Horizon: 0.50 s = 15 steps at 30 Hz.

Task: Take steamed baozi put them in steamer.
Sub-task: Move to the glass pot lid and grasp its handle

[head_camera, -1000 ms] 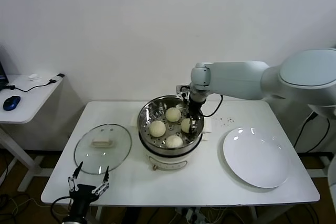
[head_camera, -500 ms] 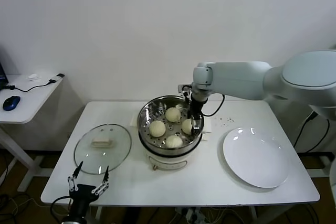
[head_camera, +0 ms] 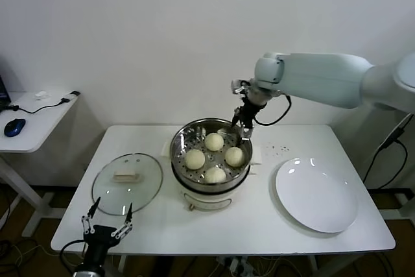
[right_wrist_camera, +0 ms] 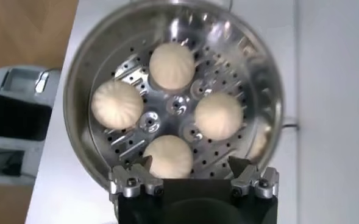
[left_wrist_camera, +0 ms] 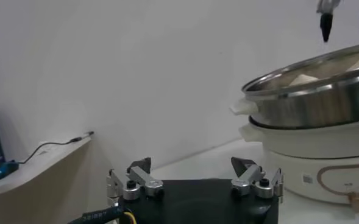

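Four steamed baozi (head_camera: 214, 156) seated on perforated floor of steamer (head_camera: 211, 133), mid-counter (head_camera: 259, 222). Right claw (head_camera: 243, 125) held above steamer's far rim, released, nothing gripped. Left claw (head_camera: 107, 226) parked at counter's near edge, released, beside glass lid (head_camera: 126, 183).

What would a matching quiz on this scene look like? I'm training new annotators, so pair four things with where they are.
Things:
1. baozi
2. glass lid
3. white plate
4. right gripper

Places:
a. bare, on the table to the robot's right of the steamer
b. open and empty, above the steamer's far rim
c. inside the steamer, four of them
d. flat on the table to the robot's left of the steamer

Pairs: 1-c, 2-d, 3-a, 4-b
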Motion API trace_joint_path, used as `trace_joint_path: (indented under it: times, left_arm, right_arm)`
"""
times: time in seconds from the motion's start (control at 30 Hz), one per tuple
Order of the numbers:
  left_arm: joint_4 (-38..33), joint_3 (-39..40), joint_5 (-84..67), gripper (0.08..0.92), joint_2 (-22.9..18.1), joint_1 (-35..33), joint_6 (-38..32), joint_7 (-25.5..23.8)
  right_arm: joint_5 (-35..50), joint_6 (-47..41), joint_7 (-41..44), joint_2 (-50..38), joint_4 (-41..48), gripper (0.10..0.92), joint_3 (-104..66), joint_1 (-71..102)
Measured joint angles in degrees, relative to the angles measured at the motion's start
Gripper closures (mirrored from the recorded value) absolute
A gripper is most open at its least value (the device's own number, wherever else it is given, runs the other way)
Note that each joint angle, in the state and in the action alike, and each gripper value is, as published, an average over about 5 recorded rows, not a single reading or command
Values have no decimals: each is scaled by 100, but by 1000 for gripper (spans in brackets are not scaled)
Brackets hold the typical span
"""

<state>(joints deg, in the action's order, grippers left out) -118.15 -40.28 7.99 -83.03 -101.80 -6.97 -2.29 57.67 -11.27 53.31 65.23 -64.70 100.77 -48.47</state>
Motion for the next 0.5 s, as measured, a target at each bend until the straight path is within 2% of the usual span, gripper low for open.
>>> trace_joint_path:
  times: [0.23,0.5]
  left_arm:
    - [-42,-47,20,177,-58,-16,20,-25]
    - [-154,-132,155,177,-186,-47,6,-54]
  right_arm:
    - [-156,637,-1214,-1229,-817,203,-851,476]
    - [-341,1344,-2668,-2451,-1581,203,-2635,2130]
